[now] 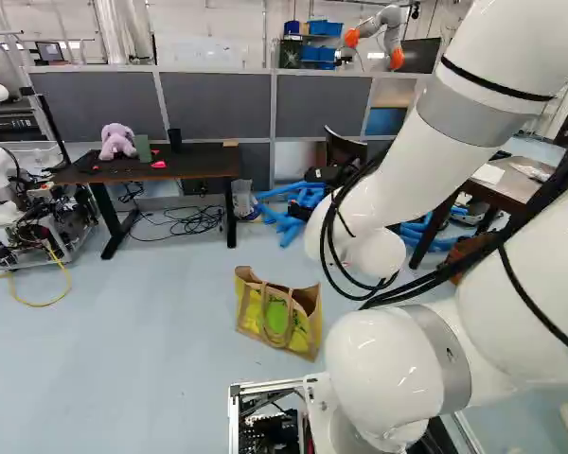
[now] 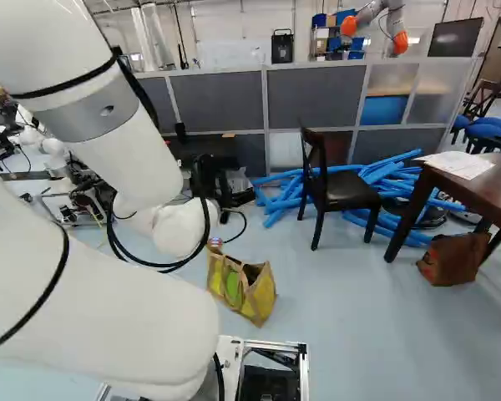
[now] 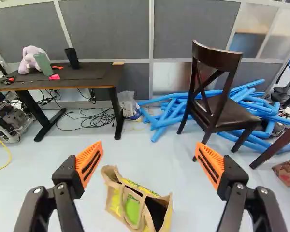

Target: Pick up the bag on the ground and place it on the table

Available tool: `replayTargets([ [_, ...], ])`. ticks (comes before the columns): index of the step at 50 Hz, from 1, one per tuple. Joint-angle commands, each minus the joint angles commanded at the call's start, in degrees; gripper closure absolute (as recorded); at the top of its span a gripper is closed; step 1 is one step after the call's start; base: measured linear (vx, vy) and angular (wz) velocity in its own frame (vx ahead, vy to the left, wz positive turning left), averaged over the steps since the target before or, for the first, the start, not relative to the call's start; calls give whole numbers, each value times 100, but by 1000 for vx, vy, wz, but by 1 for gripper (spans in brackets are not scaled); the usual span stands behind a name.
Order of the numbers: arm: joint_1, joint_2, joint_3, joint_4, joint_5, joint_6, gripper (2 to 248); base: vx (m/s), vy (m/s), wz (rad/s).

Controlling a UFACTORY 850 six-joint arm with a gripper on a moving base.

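My gripper [image 3: 149, 146] is spread wide and holds nothing. The bag [image 3: 132, 209] stands on the floor [image 3: 150, 164] ahead of and below me, between the lines of my fingers, its mouth open upward and a handle [image 1: 291, 318] drooping down its yellow side. I judge the step in hand is the approach. I should tip down over the bag and descend slowly, keeping its handle centred between my pads, then bring one finger to each side of the strap near the bag's rim. Low on the loop, I could miss the strap or scrape the bag's side. The bag looks soft, so a push would likely fold or shift it; I want to come down from above it, close fully on the thin strap, and raise the bag straight up before travelling. Beyond the bag is a dark table [image 1: 194, 167] with a plush toy [image 1: 117, 141] on it; off to the bag's right, past a chair [image 2: 351, 190], is another table [image 2: 484, 190]. I cannot tell which is meant.
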Motion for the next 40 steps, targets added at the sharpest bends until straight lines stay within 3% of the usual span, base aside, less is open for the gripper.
replayTargets([
  [20,0,-194,-165,0,0,0,3,0,0,0],
  [40,0,-1022,-664,-82,-31,0,3,0,0,0],
])
